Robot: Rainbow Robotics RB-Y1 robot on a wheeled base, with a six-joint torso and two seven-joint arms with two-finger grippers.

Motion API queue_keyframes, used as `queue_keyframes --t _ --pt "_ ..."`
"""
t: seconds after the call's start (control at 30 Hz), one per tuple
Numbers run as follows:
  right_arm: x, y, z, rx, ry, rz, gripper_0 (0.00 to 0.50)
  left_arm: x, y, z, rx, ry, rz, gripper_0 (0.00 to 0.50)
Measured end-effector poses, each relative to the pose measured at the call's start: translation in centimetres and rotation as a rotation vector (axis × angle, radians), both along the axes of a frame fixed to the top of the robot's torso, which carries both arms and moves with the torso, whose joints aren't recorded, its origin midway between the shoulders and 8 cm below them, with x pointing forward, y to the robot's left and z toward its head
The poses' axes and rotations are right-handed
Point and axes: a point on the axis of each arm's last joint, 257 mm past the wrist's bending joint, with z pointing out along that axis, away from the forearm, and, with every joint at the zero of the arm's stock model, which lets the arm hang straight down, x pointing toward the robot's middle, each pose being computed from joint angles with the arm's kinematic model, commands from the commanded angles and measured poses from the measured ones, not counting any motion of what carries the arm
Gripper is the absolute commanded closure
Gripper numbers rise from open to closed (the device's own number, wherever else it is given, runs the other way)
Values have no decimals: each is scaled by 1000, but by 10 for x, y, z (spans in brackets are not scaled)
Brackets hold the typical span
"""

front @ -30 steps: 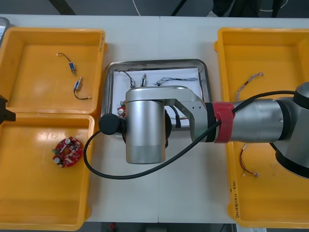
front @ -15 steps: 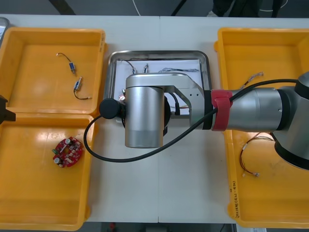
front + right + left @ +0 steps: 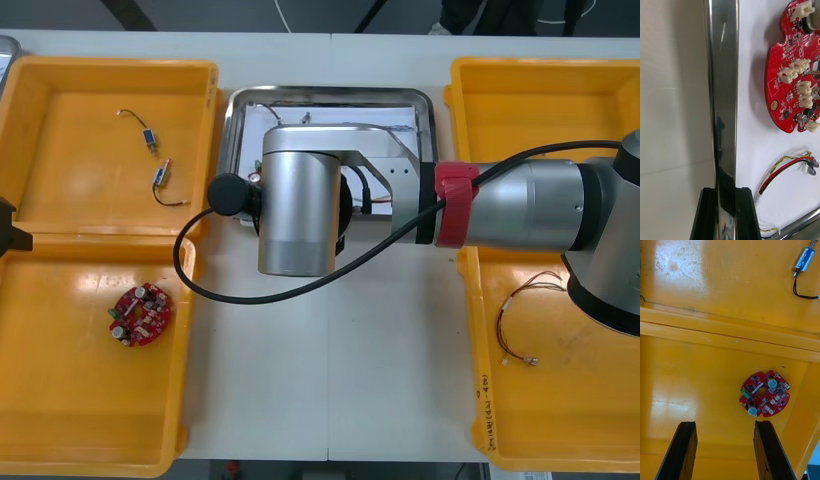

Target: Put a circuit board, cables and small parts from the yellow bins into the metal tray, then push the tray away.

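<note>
Right gripper: the two black fingers pinch the rim of the metal tray, one finger on the table side and one on the white-lined inner side. The rim runs straight away from the fingertips.

A circuit board lies flat on the white lining, beyond the fingertips on the inner finger's side and apart from the rim. It is round and red, with scalloped edges and several small white connectors. A red and yellow cable lies between this board and the inner finger, close to that finger.

Front view: the metal tray sits on the table between the left and right yellow bins, level with the far pair. The right arm reaches across it and covers its near half, so the grip itself is hidden here.

Left gripper: fingers spread apart, holding nothing, parked above the near left yellow bin. A second circuit board lies on the bin floor just beyond the fingertips. The front view places it toward the bin's inner wall. Small metal parts on black leads lie in the far left yellow bin.
</note>
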Motion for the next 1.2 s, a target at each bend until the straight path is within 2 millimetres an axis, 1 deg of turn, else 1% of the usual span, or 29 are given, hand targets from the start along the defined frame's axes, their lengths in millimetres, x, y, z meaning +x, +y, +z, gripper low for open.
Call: queue_keyframes --t 0.4,0.8,1.0,1.2 --pt "23 -5 8 9 -31 -18 500 0 0 0 0 0 0 58" --pt "38 3 22 4 -71 32 500 0 0 0 0 0 0 58" --pt "45 5 25 -22 -80 74 500 0 0 0 0 0 0 56" --pt "53 4 27 -14 -91 77 500 0 0 0 0 0 0 56"
